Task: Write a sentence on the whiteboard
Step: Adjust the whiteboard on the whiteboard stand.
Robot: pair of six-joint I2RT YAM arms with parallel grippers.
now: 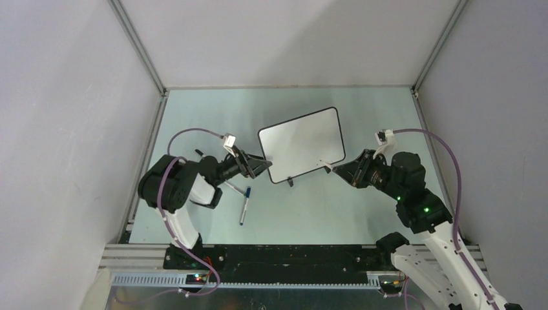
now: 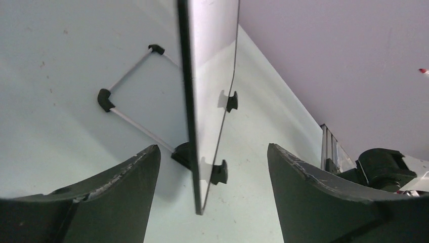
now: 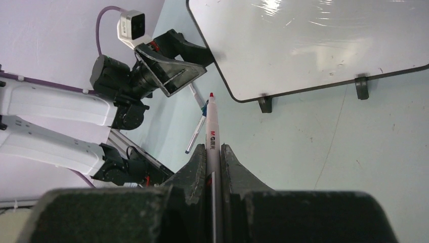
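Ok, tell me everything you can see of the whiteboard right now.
The whiteboard is a small glossy white rectangle with a thin black frame and rounded corners, its face blank apart from glare and faint smudges. It stands leaning back on two black feet and a thin rod stand behind. The left claw straddles one side edge, jaws open, not gripping. A red-tipped marker points at it, tip short of the frame.

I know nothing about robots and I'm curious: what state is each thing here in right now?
whiteboard: standing on its feet, blank.
left gripper: open, astride the board's edge.
right gripper: shut on the red pen.
red pen: uncapped, tip off the board.
blue pen: lying flat on the table.
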